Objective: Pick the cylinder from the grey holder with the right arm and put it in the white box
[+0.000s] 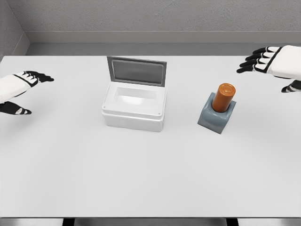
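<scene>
The right hand point(273, 63) hovered over the table's point(141, 174) far right corner, its fingers spread and extended toward the left, holding nothing. It was apart from the cylinder point(224, 97), which sat below and to its left in the picture. The cylinder was orange, stood tilted slightly in the grey holder point(215, 119), and rose well above the holder's rim. The holder rested on the right half of the table, about midway between the far and near edges.

The white box point(134, 113) stood left of the holder, well apart from it, near the table's middle. Its grey lid point(136, 71) was raised upright at the far side, leaving the inside open.

The left hand point(21, 87) showed at the table's left edge, fingers loosely spread, holding nothing, far from the box.
</scene>
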Controlling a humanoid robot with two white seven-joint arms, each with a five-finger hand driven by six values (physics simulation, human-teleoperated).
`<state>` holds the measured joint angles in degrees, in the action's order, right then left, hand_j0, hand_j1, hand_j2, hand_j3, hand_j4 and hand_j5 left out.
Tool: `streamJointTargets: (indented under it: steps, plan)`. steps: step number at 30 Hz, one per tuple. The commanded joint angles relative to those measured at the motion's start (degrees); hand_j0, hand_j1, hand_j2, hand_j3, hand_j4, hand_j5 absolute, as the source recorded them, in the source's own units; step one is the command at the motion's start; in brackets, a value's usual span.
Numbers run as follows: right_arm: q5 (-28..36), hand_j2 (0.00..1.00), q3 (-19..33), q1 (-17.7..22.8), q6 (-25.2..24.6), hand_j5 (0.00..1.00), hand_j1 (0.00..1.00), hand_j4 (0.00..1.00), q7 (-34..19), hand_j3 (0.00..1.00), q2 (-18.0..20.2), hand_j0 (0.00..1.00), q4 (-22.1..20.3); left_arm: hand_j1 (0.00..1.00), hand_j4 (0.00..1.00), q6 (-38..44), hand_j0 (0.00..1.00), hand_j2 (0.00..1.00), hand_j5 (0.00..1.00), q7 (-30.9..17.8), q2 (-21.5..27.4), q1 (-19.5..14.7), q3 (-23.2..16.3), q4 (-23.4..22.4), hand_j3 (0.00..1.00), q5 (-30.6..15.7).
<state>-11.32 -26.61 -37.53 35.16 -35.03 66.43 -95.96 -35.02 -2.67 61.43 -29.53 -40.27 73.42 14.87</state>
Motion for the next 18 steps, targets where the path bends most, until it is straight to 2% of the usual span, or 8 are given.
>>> streamJointTargets:
  steps: [1,5,9,11,13,14,17,18]
  plan:
    - [0.24,1.00,0.06,0.00,-0.16,1.00,1.00,1.00,0.03,1.00,0.01,1.00,0.07,1.00,1.00,0.02,1.00,1.00,1.00,-0.31,-0.08,0.00,0.10,-0.03,1.00,-0.36]
    - [0.42,1.00,0.06,-0.70,-0.16,1.00,1.00,1.00,0.03,1.00,-0.16,1.00,0.33,1.00,1.00,0.02,1.00,1.00,1.00,-0.23,0.01,-0.88,0.01,-0.12,1.00,-0.54]
    - [2.70,1.00,2.00,-0.88,-0.16,1.00,1.00,1.00,0.03,1.00,-0.25,1.00,2.53,1.00,1.00,0.02,1.00,1.00,1.00,-0.31,-1.93,-3.86,-1.92,-6.00,1.00,-6.08]
    - [2.79,1.00,2.00,-0.97,-0.16,1.00,1.00,1.00,0.03,1.00,-0.08,1.00,-0.19,1.00,1.00,0.02,1.00,1.00,1.00,-0.31,-5.53,-5.80,-4.73,-11.01,1.00,-10.03]
    - [2.79,1.00,1.21,-0.97,-0.16,1.00,1.00,1.00,0.03,1.00,-0.16,1.00,-1.43,1.00,1.00,0.02,1.00,1.00,1.00,-0.67,-7.73,-9.93,-11.23,-13.21,1.00,-15.04]
    - [2.79,1.00,0.86,-1.32,-0.16,1.00,1.00,1.00,0.03,1.00,-0.16,1.00,-1.51,1.00,1.00,0.02,1.00,1.00,1.00,-1.45,-8.52,-11.07,-13.25,-13.21,1.00,-17.67]
    - [2.79,1.00,0.06,-1.50,-0.16,1.00,1.00,1.00,0.03,1.00,-1.57,1.00,-1.51,1.00,1.00,0.02,1.00,1.00,1.00,-10.50,-15.55,-13.80,-13.78,-12.86,1.00,-23.12]
    - [2.79,1.00,-0.02,-1.49,-0.16,1.00,1.00,1.00,0.03,1.00,-1.48,1.00,-1.51,1.00,1.00,0.02,1.00,1.00,1.00,-11.83,-15.81,-14.50,-13.78,-12.86,1.00,-26.72]
